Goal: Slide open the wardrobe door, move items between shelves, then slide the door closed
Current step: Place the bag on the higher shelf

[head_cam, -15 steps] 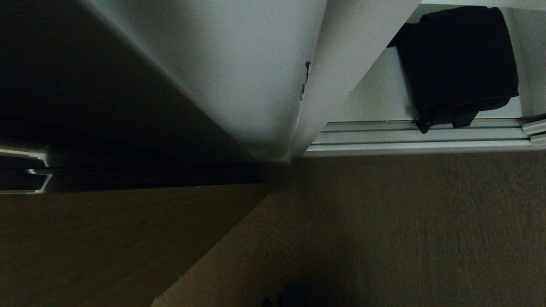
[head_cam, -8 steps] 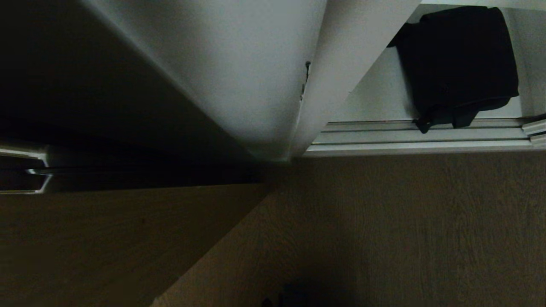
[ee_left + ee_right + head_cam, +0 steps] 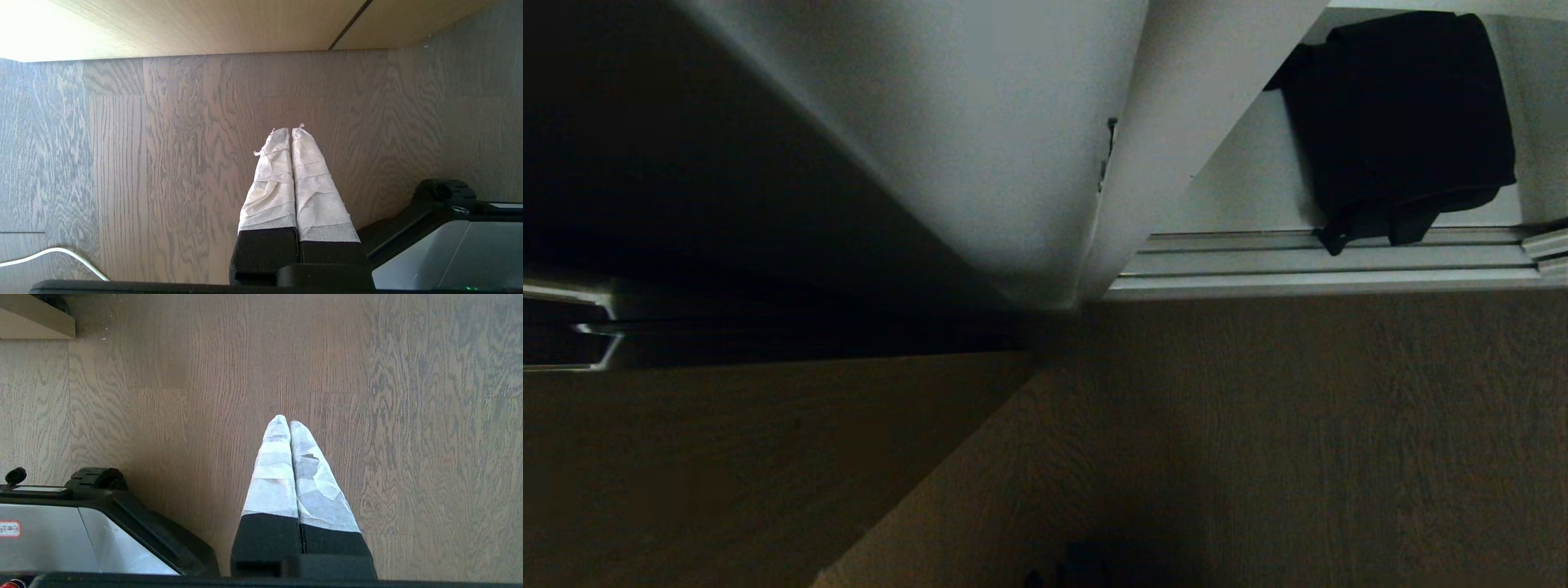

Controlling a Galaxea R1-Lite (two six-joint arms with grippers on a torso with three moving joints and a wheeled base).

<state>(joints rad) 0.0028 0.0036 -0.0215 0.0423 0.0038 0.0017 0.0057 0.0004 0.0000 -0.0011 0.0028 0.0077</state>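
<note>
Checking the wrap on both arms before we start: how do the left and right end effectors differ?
The left end effector wears crinkled, cream wrap with frayed tips; the right end effector wears smoother, greyer, patchy wrap. The robot's base shows on opposite sides of them. Both are shut, hold nothing, and hang over the wood floor.

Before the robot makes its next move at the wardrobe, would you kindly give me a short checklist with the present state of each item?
1. Left pincer empty, shut, over the wood floor: ok.
2. Right pincer empty, shut: ok.
3. Either arm near the wardrobe: not ok, none in the head view.
4. Black fabric bundle visible in the white compartment: ok.
5. Bundle clear of the sliding track: not ok, a strap overhangs it.
6. Sliding door position: open.
</note>
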